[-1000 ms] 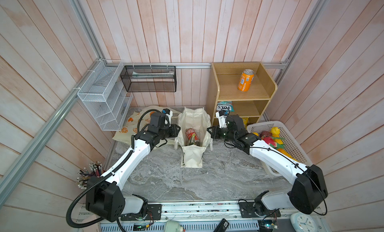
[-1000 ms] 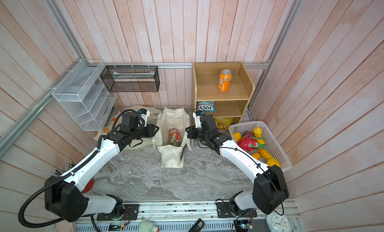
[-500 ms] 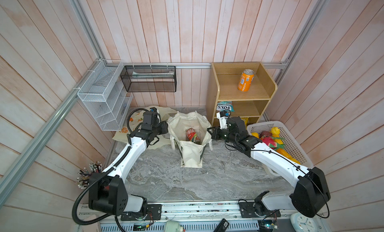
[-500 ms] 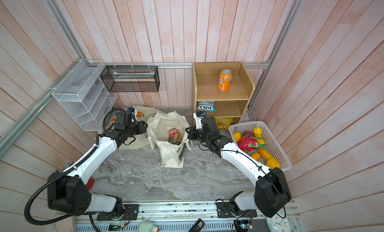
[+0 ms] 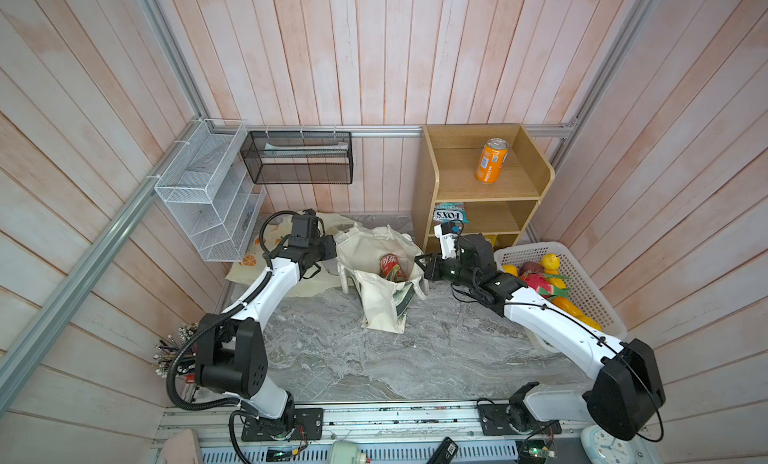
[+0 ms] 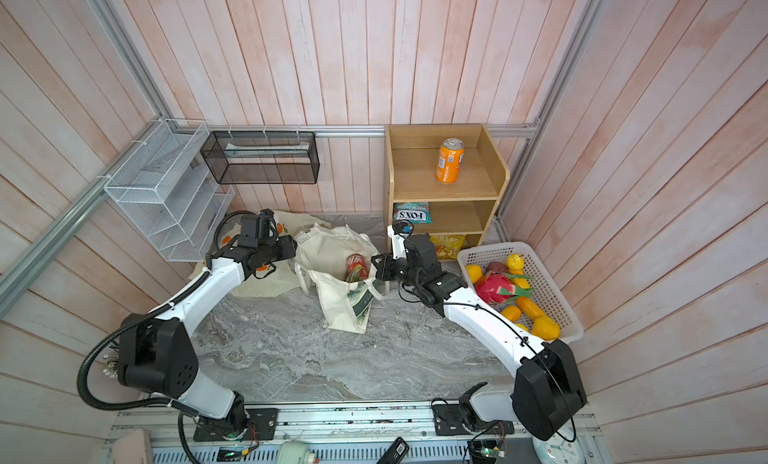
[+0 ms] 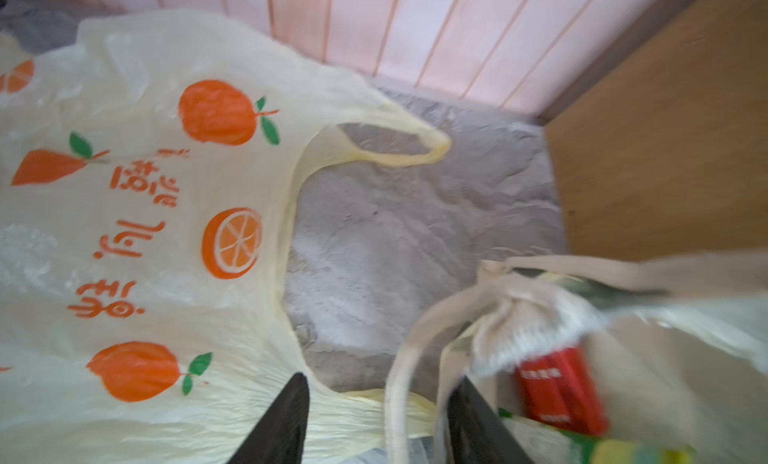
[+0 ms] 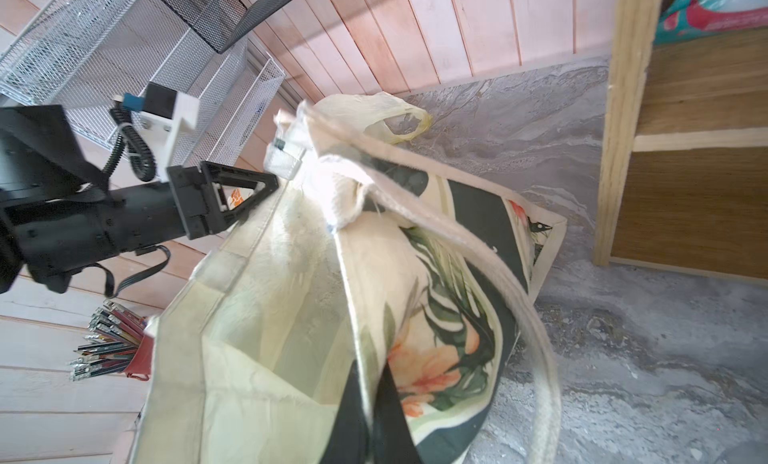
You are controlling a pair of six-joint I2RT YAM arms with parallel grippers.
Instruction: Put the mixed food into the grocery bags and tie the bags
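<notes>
in both top views the canvas tote [image 5: 380,308] mid-table is holding the red can [image 5: 390,268]; toy fruits [image 5: 536,283] are waiting in the white basket [image 5: 536,246]. left wrist: left gripper [image 7: 378,424] is gaping around a loose strap [image 7: 391,395]. right wrist: right gripper [image 8: 370,416] is pinching the tote's rim, seemingly spreading it; next, handling the straps.

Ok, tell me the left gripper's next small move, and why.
Probably move the left gripper clear of the handle strap of the canvas tote, still open: its jaws stand apart with that strap running between them, while the right gripper pinches the opposite rim and the red can is inside. Tying likely needs a better-placed grip.
</notes>
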